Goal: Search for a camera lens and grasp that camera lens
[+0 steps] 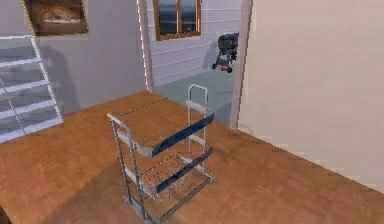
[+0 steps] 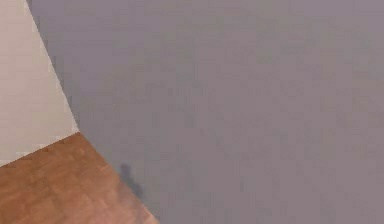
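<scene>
The end effector's state cannot be told, nor can the place of the camera lens. In the forward view a wood floor (image 1: 60, 165) runs across the room. On it, at the middle, stands a metal rack (image 1: 165, 160) with wire shelves and blue bars. A white shelf (image 1: 25, 85) stands at the left, under a picture (image 1: 58, 15) on the grey wall. Beyond a doorway lie a grey floor (image 1: 205, 95), a window (image 1: 178, 15) and a dark object (image 1: 227, 50). A cream wall (image 1: 315, 80) takes up the right. The arm side view adds a corner where a grey wall (image 2: 230, 100) meets a cream one (image 2: 25, 80) above the wood floor.
</scene>
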